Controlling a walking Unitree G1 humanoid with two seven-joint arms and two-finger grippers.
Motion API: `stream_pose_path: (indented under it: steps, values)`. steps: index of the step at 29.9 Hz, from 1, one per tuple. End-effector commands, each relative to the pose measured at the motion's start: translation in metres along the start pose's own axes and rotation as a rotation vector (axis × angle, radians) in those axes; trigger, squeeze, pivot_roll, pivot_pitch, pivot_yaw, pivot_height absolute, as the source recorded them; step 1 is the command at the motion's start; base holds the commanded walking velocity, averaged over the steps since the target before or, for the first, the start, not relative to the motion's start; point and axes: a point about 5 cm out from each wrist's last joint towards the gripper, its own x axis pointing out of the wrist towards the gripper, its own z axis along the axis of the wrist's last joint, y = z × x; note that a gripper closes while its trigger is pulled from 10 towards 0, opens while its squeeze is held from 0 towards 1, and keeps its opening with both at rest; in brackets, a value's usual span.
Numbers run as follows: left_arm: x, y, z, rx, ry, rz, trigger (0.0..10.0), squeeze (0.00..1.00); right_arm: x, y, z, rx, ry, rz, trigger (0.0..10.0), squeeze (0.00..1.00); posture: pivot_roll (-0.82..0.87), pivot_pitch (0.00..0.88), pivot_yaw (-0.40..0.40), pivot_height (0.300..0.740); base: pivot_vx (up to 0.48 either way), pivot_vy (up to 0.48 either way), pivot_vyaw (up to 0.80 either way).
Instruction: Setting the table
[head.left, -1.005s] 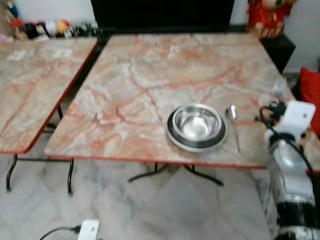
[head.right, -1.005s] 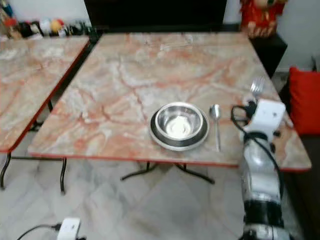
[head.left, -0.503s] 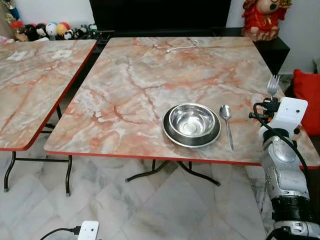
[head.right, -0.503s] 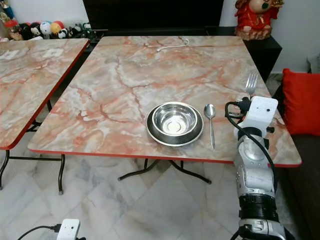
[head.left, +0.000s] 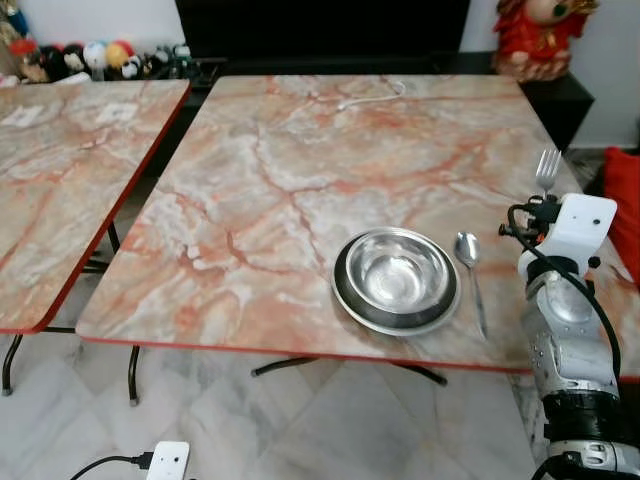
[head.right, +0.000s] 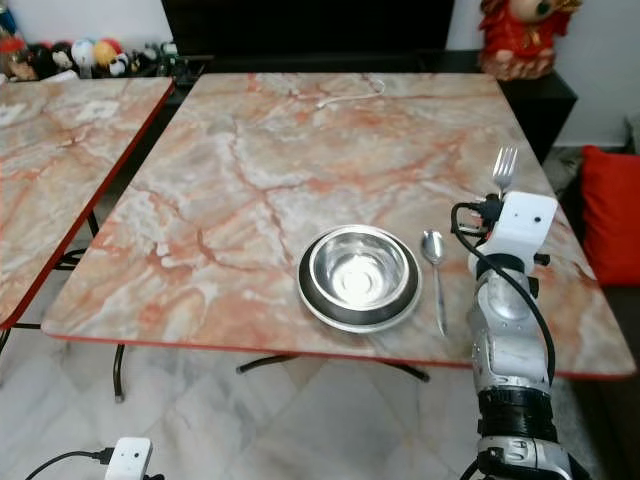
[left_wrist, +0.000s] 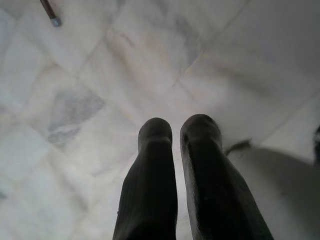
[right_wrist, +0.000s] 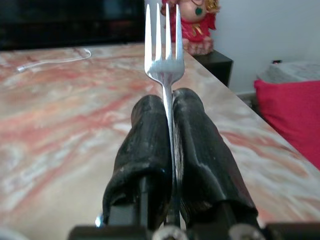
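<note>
Silver metal fork (right_wrist: 164, 55) is pinched upright in our right gripper (right_wrist: 167, 107), near the right edge of the pink marble table (head.left: 300, 170). Steel bowl (head.left: 395, 270) sits on that table, spoon (head.left: 470, 265) just beside it. Our left gripper (left_wrist: 176, 131) hangs nearly closed over the floor.

A second marble table (head.left: 60, 170) stands off at nine o'clock, toys (head.left: 95, 55) lined behind it at eleven, a red figurine (head.left: 545, 35) at one, a red cushion (head.right: 610, 200) at three, a white cable (head.left: 372, 95) up at twelve
</note>
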Motion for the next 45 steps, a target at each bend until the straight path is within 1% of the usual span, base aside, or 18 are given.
stream_pose_path:
  steps: [1,8,13,16,18,19,21,22,24,25,27,28,31,33,34,38,45]
  values:
    - [0.001,-0.005,0.000,-0.012,0.006,-0.009,10.0,0.00,0.000,-0.017,-0.001,-0.014,0.009,-0.058,10.0,0.00,-0.10,0.105,0.062,0.740,0.000,0.000,0.00]
    - [0.001,-0.006,0.001,-0.007,0.007,-0.014,10.0,0.00,-0.001,-0.021,-0.003,-0.023,0.031,-0.083,10.0,0.00,-0.10,0.109,0.063,0.740,0.000,0.000,0.00]
    - [0.001,-0.005,0.000,-0.006,0.013,-0.012,10.0,0.00,-0.004,-0.026,-0.005,-0.050,0.073,-0.096,10.0,0.00,-0.11,0.112,0.063,0.740,0.000,0.000,0.00]
    - [0.001,-0.005,-0.001,-0.004,0.018,-0.013,10.0,0.00,-0.009,-0.033,-0.006,-0.076,0.121,-0.105,10.0,0.00,-0.12,0.116,0.064,0.740,0.000,0.000,0.00]
    - [0.001,-0.005,-0.001,-0.002,0.022,-0.015,10.0,0.00,-0.016,-0.040,-0.006,-0.110,0.182,-0.103,10.0,0.00,-0.12,0.117,0.064,0.740,0.000,0.000,0.00]
    - [0.001,-0.005,-0.001,-0.002,0.022,-0.015,10.0,0.00,-0.017,-0.041,-0.007,-0.112,0.189,-0.100,10.0,0.00,-0.13,0.118,0.063,0.740,0.000,0.000,0.00]
    - [0.001,-0.006,0.000,-0.001,0.023,-0.018,10.0,0.00,-0.024,-0.041,-0.013,-0.141,0.253,-0.053,10.0,0.00,-0.13,0.120,0.062,0.740,0.000,0.000,0.00]
    - [0.001,-0.006,0.000,-0.001,0.023,-0.018,10.0,0.00,-0.024,-0.041,-0.013,-0.141,0.253,-0.053,10.0,0.00,-0.13,0.120,0.062,0.740,0.000,0.000,0.00]
    - [0.002,-0.007,0.000,-0.001,0.023,-0.020,10.0,0.00,-0.029,-0.039,-0.020,-0.104,0.296,-0.026,10.0,0.00,-0.14,0.122,0.064,0.740,0.000,0.000,0.00]
    - [0.002,-0.007,0.000,-0.001,0.023,-0.020,10.0,0.00,-0.029,-0.039,-0.020,-0.104,0.296,-0.026,10.0,0.00,-0.14,0.122,0.064,0.740,0.000,0.000,0.00]
    - [0.002,-0.009,0.002,0.000,0.023,-0.027,10.0,0.00,-0.031,-0.035,-0.038,-0.036,0.373,0.003,10.0,0.00,-0.13,0.120,0.064,0.740,0.000,0.000,0.00]
    - [0.002,-0.009,0.002,0.000,0.023,-0.027,10.0,0.00,-0.031,-0.035,-0.038,-0.036,0.373,0.003,10.0,0.00,-0.13,0.120,0.064,0.740,0.000,0.000,0.00]
    - [0.002,-0.009,0.002,-0.002,0.024,-0.027,10.0,0.00,-0.034,-0.029,-0.048,0.004,0.429,0.026,10.0,0.00,-0.12,0.117,0.061,0.740,0.000,0.000,0.00]
    - [0.002,-0.008,0.001,-0.003,0.025,-0.023,10.0,0.00,-0.033,-0.024,-0.050,0.049,0.441,0.053,10.0,0.00,-0.13,0.116,0.061,0.740,0.000,0.000,0.00]
    - [0.002,-0.008,0.001,-0.003,0.026,-0.023,10.0,0.00,-0.033,-0.022,-0.051,0.055,0.444,0.059,10.0,0.00,-0.12,0.115,0.060,0.740,0.000,0.000,0.00]
    - [0.002,-0.008,0.000,-0.007,0.026,-0.021,10.0,0.00,-0.032,-0.025,-0.060,0.020,0.471,0.046,10.0,0.00,-0.11,0.114,0.058,0.740,0.000,0.000,0.00]
    - [0.002,-0.008,-0.001,-0.005,0.028,-0.021,10.0,0.00,-0.030,-0.023,-0.067,0.019,0.488,0.053,10.0,0.00,-0.11,0.110,0.055,0.740,0.000,0.000,0.00]
